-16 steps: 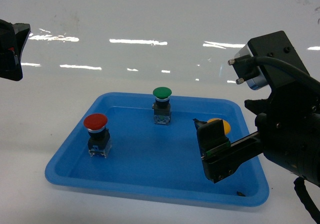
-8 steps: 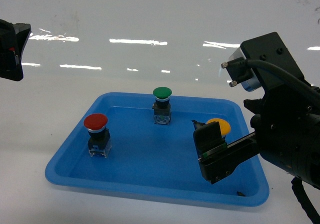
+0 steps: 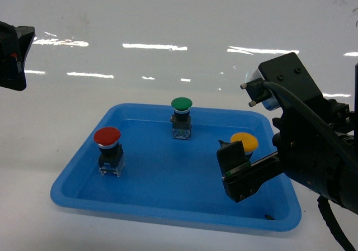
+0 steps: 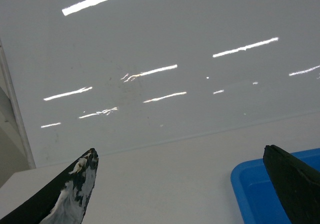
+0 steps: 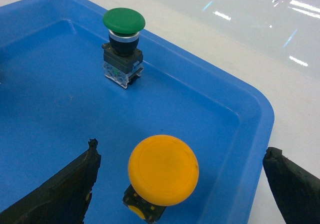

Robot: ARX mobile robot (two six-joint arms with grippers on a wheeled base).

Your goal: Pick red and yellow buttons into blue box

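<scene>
The yellow button [image 5: 163, 170] stands upright at the right side of a shallow blue tray [image 3: 168, 218]. My right gripper [image 5: 182, 149] is open and hovers just above it, one finger on each side and neither touching. In the head view that button [image 3: 244, 142] peeks out behind the near finger [image 3: 235, 170]. The red button [image 3: 107, 137] stands upright at the tray's left. My left gripper [image 4: 180, 151] is open and holds nothing, raised at the far left [image 3: 14, 55]. The blue box is out of view.
A green button [image 3: 181, 104] stands at the back middle of the tray, also in the right wrist view [image 5: 124, 20]. The tray's right rim [image 5: 260, 119] runs under my right finger. The tray rests on a glossy white table [image 3: 168, 33].
My right arm has shifted a little left and lower, so more of the yellow cap shows behind the near finger. The left gripper and the buttons have not moved.
</scene>
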